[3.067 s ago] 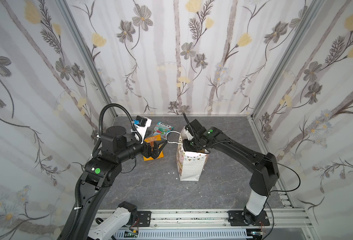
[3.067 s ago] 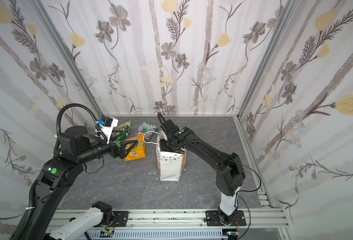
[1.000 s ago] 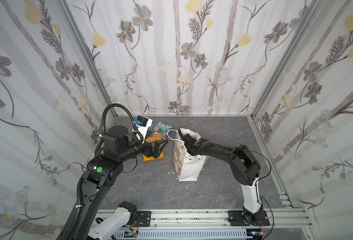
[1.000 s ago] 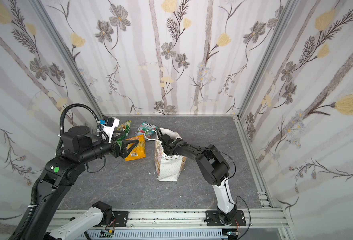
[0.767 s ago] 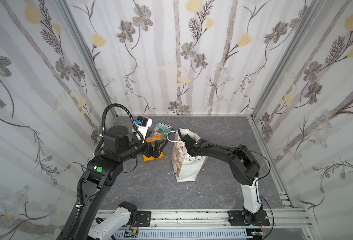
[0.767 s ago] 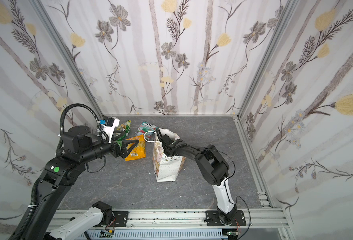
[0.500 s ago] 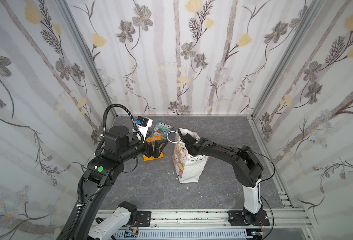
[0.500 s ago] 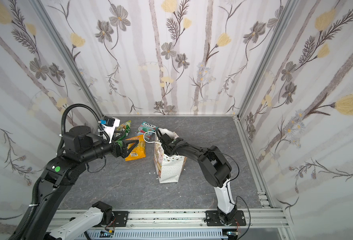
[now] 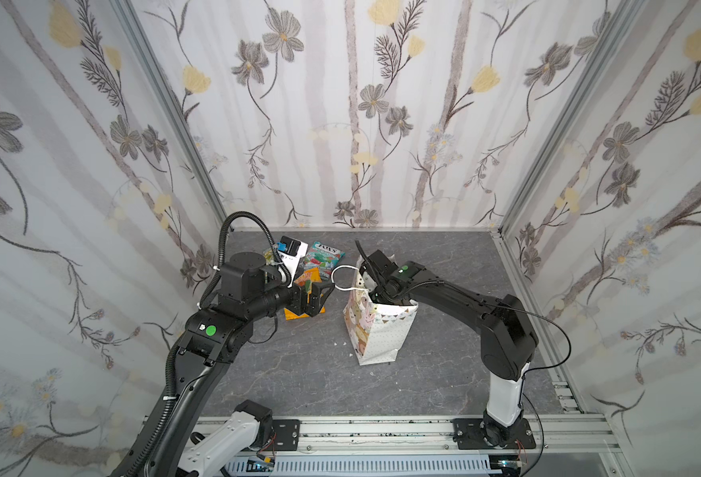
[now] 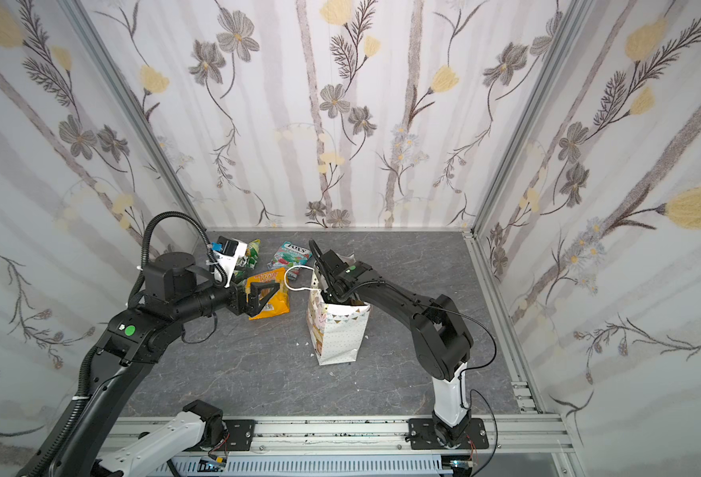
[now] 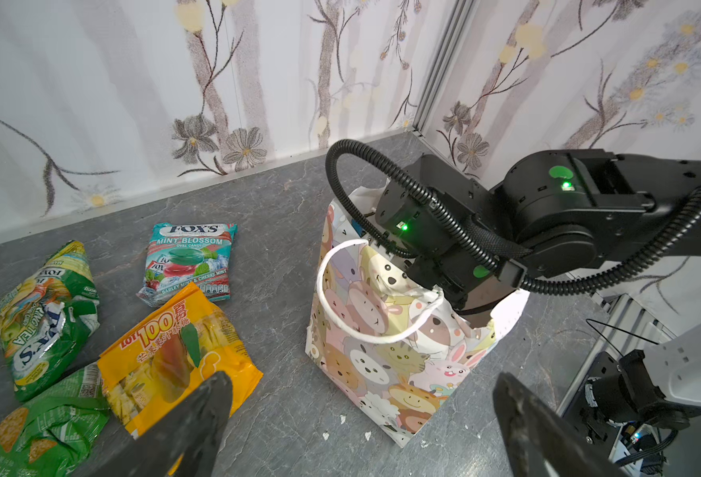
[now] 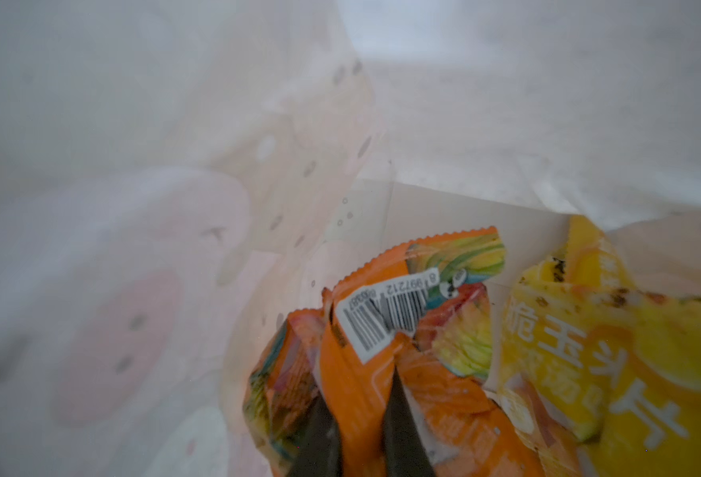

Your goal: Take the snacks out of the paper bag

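Right arm in paper bag

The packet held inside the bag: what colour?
The small packet is orange; right wrist view shows it best.

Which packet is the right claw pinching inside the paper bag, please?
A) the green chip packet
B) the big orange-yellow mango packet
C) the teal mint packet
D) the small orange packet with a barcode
D: in the right wrist view the right claw is shut on the small orange packet, barcode showing, down inside the paper bag.
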Robot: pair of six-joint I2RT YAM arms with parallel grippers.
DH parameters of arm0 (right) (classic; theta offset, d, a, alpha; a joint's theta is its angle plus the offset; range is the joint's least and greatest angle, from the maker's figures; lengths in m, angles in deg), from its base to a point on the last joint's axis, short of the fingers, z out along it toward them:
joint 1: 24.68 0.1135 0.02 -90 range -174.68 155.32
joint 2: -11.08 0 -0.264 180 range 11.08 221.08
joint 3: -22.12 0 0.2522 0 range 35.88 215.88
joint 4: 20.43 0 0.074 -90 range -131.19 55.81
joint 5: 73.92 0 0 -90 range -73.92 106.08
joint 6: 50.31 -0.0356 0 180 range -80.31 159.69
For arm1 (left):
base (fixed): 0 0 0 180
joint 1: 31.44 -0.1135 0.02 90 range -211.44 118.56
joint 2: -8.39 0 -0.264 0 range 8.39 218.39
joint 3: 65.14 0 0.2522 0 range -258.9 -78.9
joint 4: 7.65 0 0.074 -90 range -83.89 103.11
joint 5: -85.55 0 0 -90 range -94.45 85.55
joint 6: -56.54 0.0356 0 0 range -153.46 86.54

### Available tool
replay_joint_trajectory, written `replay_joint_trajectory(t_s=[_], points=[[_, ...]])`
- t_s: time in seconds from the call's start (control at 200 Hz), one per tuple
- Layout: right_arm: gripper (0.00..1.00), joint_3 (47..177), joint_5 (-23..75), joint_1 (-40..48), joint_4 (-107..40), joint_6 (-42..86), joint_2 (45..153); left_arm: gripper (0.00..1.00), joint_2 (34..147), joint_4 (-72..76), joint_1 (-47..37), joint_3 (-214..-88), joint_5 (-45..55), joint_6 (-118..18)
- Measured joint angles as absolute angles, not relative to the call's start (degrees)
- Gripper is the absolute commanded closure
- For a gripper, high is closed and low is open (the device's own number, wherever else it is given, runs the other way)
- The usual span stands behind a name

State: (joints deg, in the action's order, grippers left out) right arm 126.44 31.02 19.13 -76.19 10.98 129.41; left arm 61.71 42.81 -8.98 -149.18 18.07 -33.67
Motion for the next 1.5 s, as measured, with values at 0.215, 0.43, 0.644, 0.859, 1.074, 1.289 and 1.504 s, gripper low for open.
replay_joint_trajectory(t_s=[0.215, 0.43, 0.644, 0.859, 1.074, 1.289, 1.504], points=[[1.00, 129.46, 30.19, 18.80, -78.04, 10.78, 127.75, 0.00, 62.10, 42.75, -8.98, -148.72, 18.07, -33.97], [1.00, 132.32, 28.96, 18.41, -79.94, 10.80, 127.24, 0.00, 62.43, 42.31, -8.98, -147.92, 18.07, -34.89], [1.00, 134.01, 27.67, 18.36, -81.02, 10.82, 126.50, 0.00, 63.57, 39.73, -9.01, -145.51, 19.30, -37.23], [1.00, 134.03, 27.65, 18.36, -82.00, 10.82, 126.46, 0.01, 66.30, 26.51, -8.37, -138.67, 28.24, -49.66], [1.00, 135.34, 27.43, 18.36, -82.74, 10.82, 125.28, 0.01, 69.62, 21.33, -4.94, -137.90, 29.48, -53.84], [1.00, 136.52, 25.99, 18.36, -83.20, 10.80, 124.21, 0.01, 70.01, 23.82, -4.66, -138.80, 26.49, -51.63], [1.00, 138.34, 25.09, 18.32, -83.33, 10.80, 123.16, 0.00, 69.84, 26.09, -4.64, -139.24, 24.06, -50.21]])
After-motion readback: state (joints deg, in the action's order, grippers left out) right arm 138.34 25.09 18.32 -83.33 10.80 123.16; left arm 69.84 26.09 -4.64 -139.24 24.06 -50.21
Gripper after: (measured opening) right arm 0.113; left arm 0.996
